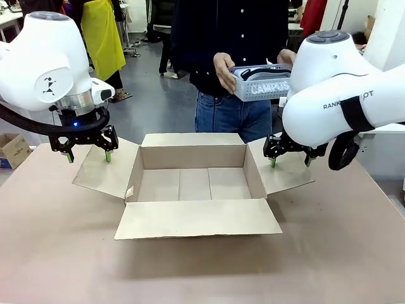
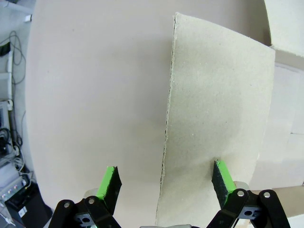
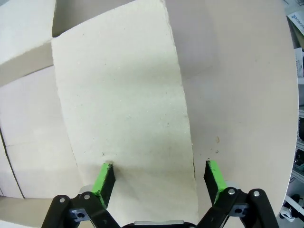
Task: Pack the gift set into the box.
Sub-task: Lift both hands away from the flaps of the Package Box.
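Brown tabletop (image 1: 63, 266) bears the opened box (image 1: 193, 183); grey floor (image 1: 145, 95) lies beyond. Left gripper (image 1: 87, 154) and right gripper (image 1: 291, 161) hover, jaws apart.

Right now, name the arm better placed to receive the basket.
Probably right: the person holds the basket toward that side, nearer the open right gripper than the open left gripper.
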You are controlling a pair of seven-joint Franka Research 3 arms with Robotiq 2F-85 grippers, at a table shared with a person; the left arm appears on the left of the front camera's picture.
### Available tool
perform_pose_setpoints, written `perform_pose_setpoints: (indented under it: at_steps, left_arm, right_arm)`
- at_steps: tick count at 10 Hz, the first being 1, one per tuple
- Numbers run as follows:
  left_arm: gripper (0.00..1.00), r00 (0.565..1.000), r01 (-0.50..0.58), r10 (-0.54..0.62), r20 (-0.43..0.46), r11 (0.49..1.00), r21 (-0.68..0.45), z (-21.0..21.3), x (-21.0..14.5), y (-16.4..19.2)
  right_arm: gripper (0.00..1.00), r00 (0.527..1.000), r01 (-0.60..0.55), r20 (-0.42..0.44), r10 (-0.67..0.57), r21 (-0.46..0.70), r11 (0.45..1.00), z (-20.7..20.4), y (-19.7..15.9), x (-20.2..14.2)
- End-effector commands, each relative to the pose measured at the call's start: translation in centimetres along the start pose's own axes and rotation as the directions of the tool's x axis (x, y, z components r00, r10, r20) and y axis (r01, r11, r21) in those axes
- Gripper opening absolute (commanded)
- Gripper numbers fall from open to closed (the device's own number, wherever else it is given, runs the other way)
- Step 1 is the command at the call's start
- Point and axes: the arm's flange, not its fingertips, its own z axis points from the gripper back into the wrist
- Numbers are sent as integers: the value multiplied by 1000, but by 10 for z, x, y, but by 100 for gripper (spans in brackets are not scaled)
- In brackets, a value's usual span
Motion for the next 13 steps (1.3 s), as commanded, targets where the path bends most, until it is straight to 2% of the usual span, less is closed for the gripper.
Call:
perform_pose_setpoints:
  at_steps: [1,13]
  left_arm:
    - [100,1000,-13,13,8,1000,20,1,0,0]
    - [100,1000,-13,13,8,1000,20,1,0,0]
  right_arm:
    - [100,1000,17,9,-17,-23,1000,0,0,2]
    - [100,1000,17,9,-17,-23,1000,0,0,2]
